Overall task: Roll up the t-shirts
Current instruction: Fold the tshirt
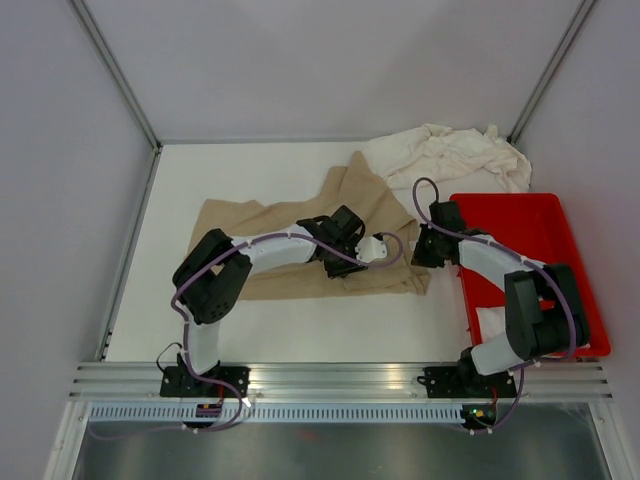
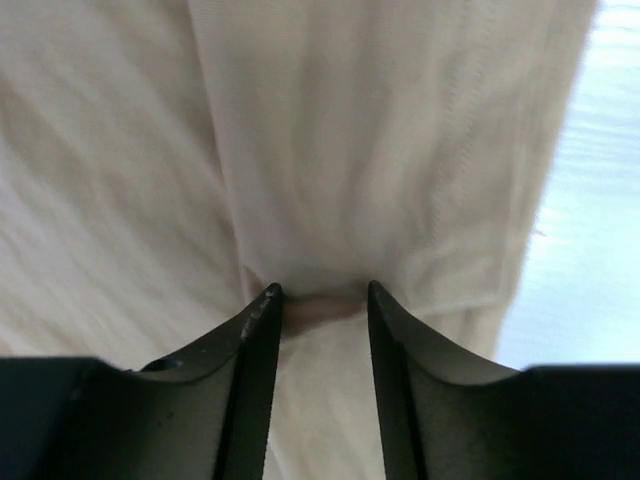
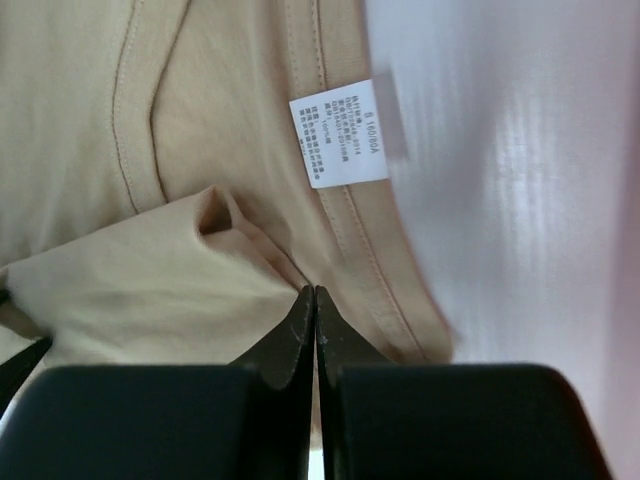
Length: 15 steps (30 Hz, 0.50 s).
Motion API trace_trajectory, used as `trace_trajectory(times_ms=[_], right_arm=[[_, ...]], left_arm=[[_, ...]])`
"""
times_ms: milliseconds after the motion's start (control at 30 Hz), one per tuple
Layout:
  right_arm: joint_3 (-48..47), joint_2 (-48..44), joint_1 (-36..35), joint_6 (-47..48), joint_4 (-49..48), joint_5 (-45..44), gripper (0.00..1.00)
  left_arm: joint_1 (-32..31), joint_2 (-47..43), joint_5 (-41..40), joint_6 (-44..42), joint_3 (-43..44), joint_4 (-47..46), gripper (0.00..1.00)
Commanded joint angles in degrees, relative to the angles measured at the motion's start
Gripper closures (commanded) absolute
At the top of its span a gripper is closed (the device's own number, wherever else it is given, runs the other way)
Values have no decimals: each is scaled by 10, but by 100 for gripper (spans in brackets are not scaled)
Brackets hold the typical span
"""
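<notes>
Rolling is barely under way: the tan cotton t-shirt (image 1: 290, 215) lies rumpled, unrolled, left gripper (image 2: 320, 300) open over it, right gripper (image 3: 315, 300) pressed together at its edge; cream-white t-shirts (image 1: 450, 155) sit heaped.

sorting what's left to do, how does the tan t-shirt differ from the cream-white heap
Colour: the tan t-shirt is beige, the cream-white heap off-white. Pose: the tan t-shirt lies spread, partly folded, mid-table; the heap is crumpled at the far right corner behind the red tray. Only the tan t-shirt shows a white label. Both are unrolled cloth.
</notes>
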State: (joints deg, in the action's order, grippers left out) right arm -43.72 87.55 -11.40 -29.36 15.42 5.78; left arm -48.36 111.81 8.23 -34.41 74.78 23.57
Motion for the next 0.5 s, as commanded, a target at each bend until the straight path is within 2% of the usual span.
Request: trace_trajectory(times_ms=[0,33,133,200,267,433,467], right_arm=[[-54,-58,2,39,72,-52,96],[-58,-82,3,41,106,-54,90],[-51,-128,3,36,150,-84,83],[-19,-146,3,24,159,-78,81],[7,-167,3,9,160,-67,79],[77,-193,3,-4,132,-60,60],[82,-194,3,-3,126,-44,59]], left_arm=[[-2,-86,61,1,44,95,53],[-2,-105,71,5,61,110,52],[0,-177,44,9,53,165,44],[10,-206,15,8,25,189,44],[26,-250,-22,8,-44,205,44],[134,-314,-108,-10,-209,206,44],[174,-327,-115,-18,-225,206,42]])
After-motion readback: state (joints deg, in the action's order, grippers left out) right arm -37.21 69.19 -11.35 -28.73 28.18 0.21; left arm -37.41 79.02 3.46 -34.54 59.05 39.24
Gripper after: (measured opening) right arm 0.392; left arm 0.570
